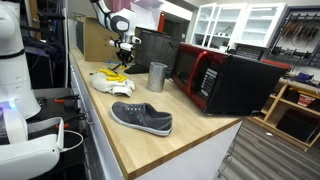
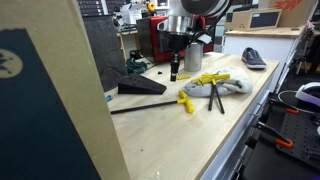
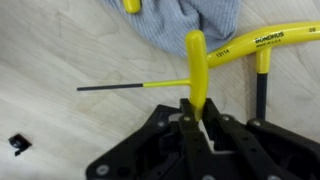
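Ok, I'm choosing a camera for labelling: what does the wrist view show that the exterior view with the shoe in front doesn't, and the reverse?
Only the wrist view: the gripper clamped on a yellow T-handle hex key, and lettering on a second yellow hex key. Only the exterior view: a grey slip-on shoe, a metal cup, a red-and-black microwave. Both: the pale grey cloth and light wooden worktop.

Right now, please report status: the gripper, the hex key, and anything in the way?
Gripper shut on yellow T-handle hex key. Its shaft sticks out sideways. Second hex key and grey cloth lie close beside.
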{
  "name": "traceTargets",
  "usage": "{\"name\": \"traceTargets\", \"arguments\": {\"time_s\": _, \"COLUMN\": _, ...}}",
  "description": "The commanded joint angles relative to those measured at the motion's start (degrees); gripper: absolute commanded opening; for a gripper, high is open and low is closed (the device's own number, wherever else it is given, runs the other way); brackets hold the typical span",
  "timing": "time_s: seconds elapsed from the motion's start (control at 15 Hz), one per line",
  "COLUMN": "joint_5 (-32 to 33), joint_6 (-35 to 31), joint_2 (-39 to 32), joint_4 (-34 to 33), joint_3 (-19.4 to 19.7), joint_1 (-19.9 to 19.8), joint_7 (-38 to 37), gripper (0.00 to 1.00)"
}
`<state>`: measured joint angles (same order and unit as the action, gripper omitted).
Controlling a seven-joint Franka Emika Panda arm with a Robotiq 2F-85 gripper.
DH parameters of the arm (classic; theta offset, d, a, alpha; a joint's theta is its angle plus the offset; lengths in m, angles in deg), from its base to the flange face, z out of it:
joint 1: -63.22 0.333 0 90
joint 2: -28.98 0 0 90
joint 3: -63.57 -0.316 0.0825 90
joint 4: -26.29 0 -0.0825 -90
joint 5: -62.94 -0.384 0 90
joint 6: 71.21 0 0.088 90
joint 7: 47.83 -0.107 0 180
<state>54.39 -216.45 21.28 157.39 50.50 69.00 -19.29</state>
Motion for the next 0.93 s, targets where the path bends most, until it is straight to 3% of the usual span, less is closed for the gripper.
{"name": "traceTargets", "arguments": {"time_s": 0.0, "joint_5": -2.36, "joint_6": 3.67, "joint_2": 5.37, "joint_4": 2.76, "joint_3": -1.14, "joint_1": 0.01, "joint_7": 11.60, "gripper": 0.04}}
{"name": "traceTargets", "arguments": {"time_s": 0.47, "joint_5": 4.06, "joint_6": 12.47, "joint_2": 11.58, "joint_4": 5.49, "joint_3": 0.11, "joint_1": 2.95, "joint_7": 25.78, "gripper": 0.04}}
{"name": "traceTargets", "arguments": {"time_s": 0.87, "joint_5": 8.51, "joint_6": 13.87, "joint_2": 17.35, "joint_4": 9.62, "joint_3": 1.84, "joint_1": 4.47, "joint_7": 40.09, "gripper": 0.04}}
